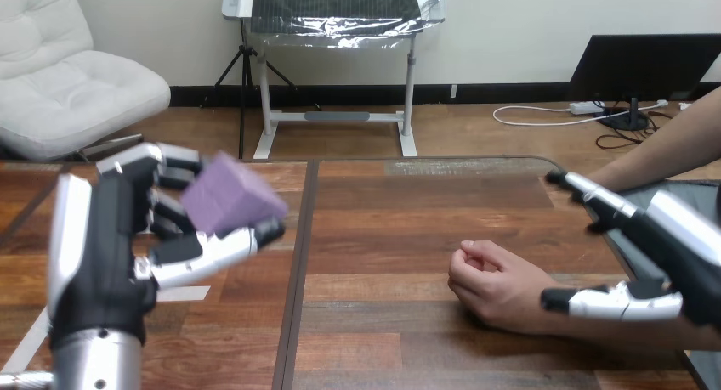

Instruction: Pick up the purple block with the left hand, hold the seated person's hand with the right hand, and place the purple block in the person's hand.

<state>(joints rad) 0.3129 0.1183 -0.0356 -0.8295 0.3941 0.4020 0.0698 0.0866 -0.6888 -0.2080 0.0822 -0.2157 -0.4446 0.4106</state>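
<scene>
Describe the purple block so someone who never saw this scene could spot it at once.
Over the left side of the wooden table, the robot's left hand is raised above the surface. The purple block sits gripped in that hand, off the table. It is the only purple, boxy thing; the person's hand at the right rests curled on the wood.

The table lies open between the left robot hand, gripping the purple block, and the person's hand; the spread right robot hand stands just right of it.
</scene>
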